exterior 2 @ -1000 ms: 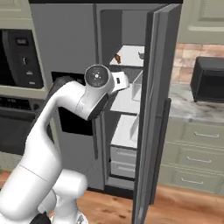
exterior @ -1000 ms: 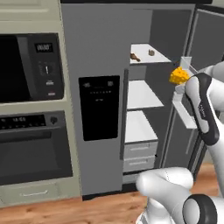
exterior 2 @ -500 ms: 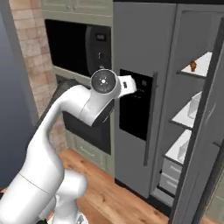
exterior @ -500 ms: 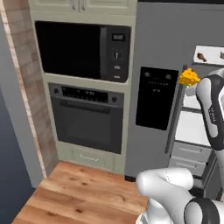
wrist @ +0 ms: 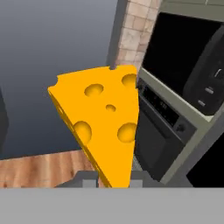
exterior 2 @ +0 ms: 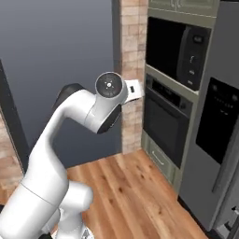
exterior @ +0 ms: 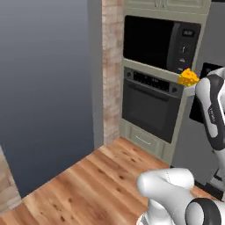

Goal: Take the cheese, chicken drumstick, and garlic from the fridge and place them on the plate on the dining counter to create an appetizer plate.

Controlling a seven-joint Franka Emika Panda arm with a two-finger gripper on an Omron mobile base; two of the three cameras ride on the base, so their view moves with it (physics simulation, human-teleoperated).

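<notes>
Swinging away from the fridge [exterior 2: 218,140], the base has turned so that the open shelves seen a second ago have slid out of the picture; the camera moved, the shelves did not. Ahead of the gripper [wrist: 114,177] now stand the black wall ovens [exterior: 154,101], a brick pillar [exterior: 111,70] and a plain grey wall [exterior: 44,88], with wooden floor [exterior: 88,180] below. The cheese [wrist: 103,127] rides along, pinched at its narrow end between the nearly closed fingers and standing up in front of the hand; in the left base view it shows as a small orange wedge [exterior: 188,78] at the tip of the raised arm. So the first item is out of the fridge and in transit. Neither the plate nor the dining counter lies ahead yet, so I judge the base must keep turning before any placing. Drumstick and garlic remain to be fetched.
</notes>
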